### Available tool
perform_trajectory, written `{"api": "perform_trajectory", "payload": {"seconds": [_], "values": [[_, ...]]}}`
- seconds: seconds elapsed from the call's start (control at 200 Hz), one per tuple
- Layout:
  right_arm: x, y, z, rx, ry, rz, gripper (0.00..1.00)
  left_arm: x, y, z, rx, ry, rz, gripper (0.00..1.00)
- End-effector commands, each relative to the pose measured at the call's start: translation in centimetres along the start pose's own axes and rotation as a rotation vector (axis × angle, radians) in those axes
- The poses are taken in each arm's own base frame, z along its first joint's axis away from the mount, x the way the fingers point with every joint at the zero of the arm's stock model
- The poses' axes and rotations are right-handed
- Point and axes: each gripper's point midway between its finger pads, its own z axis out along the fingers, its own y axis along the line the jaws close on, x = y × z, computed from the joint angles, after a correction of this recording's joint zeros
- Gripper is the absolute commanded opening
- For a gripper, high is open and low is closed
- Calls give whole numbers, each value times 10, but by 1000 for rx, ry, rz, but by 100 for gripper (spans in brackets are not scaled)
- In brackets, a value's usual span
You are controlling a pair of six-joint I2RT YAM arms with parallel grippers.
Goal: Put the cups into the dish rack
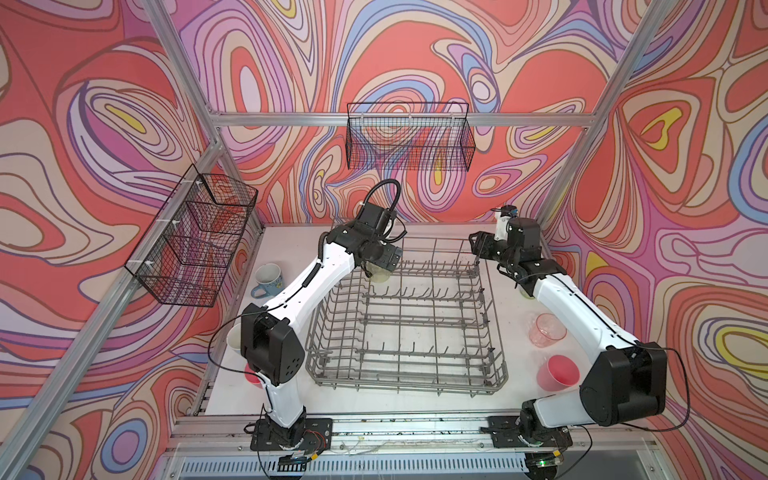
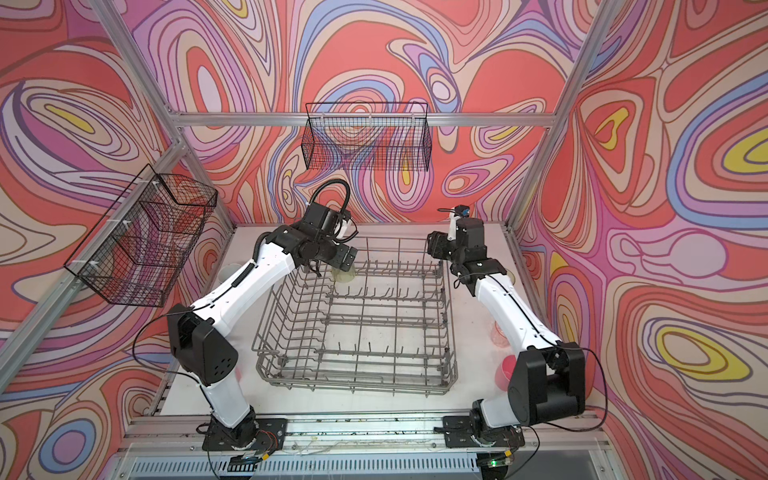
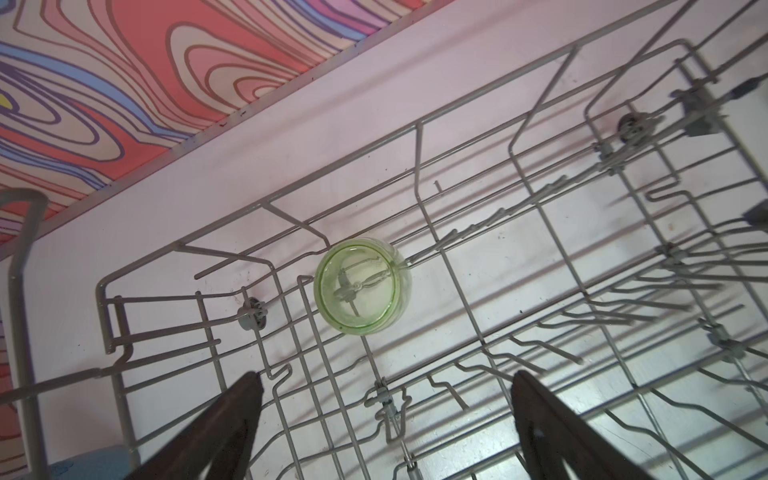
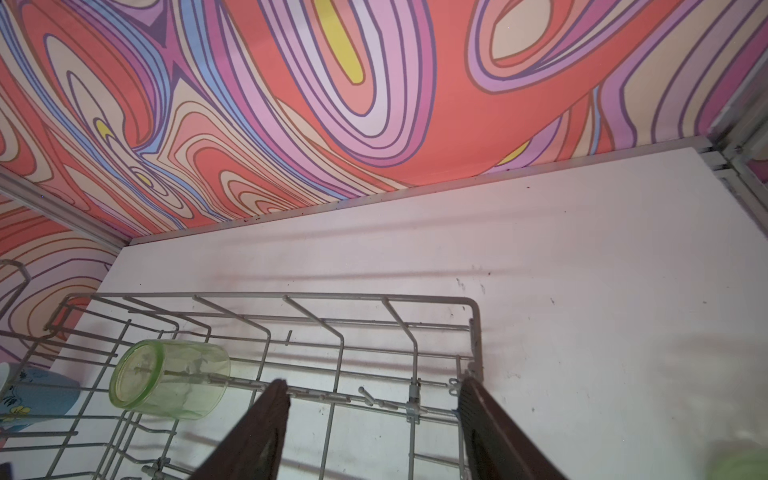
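So the dish rack (image 1: 399,376) sat mid-desk (image 1: 436,405), and one yellow-green tumbler (image 3: 362,286) was already in it, bottom up over a tine at the rack's far left corner. The left jaws hung over the rack near that tumbler, spread wide with nothing in them. The right jaws were over the rack's far right corner, also apart and empty. The others I could see were out on the desk: a blue mug (image 1: 268,279) by the left edge, plus a see-through pink tumbler (image 1: 547,330) and a pink cup (image 1: 559,371) near the right edge.
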Motion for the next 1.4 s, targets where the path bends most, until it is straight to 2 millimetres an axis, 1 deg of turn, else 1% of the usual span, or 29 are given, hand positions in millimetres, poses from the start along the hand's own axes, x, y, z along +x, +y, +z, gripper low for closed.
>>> {"api": "perform_trajectory", "payload": {"seconds": [0.0, 0.135, 0.21, 0.29, 0.335, 0.416, 0.491, 0.571, 0.631, 0.701, 0.771, 0.896, 1.032, 1.167, 1.397], "values": [[-4, -13, -13, 96, -12, 36, 64, -7, -13, -36, 83, -91, 32, 95], [4, -29, -15, 173, 17, 73, 59, -3, -28, -63, 176, -165, 71, 95], [9, -43, -15, 223, 48, 97, 57, -2, -40, -76, 240, -209, 82, 95], [13, -65, -18, 286, 64, 147, 56, 0, -52, -86, 318, -237, 92, 95], [14, -81, -22, 321, 64, 193, 56, 2, -59, -91, 361, -248, 103, 95], [14, -110, -32, 378, 44, 280, 54, 7, -74, -101, 450, -265, 129, 95], [14, -135, -41, 437, 37, 344, 54, 11, -83, -107, 509, -287, 146, 96], [14, -151, -46, 469, 43, 376, 53, 17, -90, -111, 558, -294, 162, 96], [13, -160, -46, 489, 51, 382, 53, 19, -95, -116, 587, -309, 173, 96], [15, -168, -42, 502, 67, 394, 53, 20, -98, -121, 609, -330, 185, 96], [19, -177, -35, 507, 90, 414, 52, 22, -100, -124, 623, -343, 199, 96], [20, -183, -23, 514, 115, 417, 50, 25, -101, -127, 629, -354, 221, 97], [22, -191, -16, 536, 149, 417, 49, 28, -105, -134, 641, -380, 248, 97], [30, -197, -10, 546, 182, 423, 47, 30, -108, -138, 647, -401, 266, 98], [42, -207, 1, 544, 228, 443, 43, 31, -111, -138, 653, -411, 277, 99]]}}
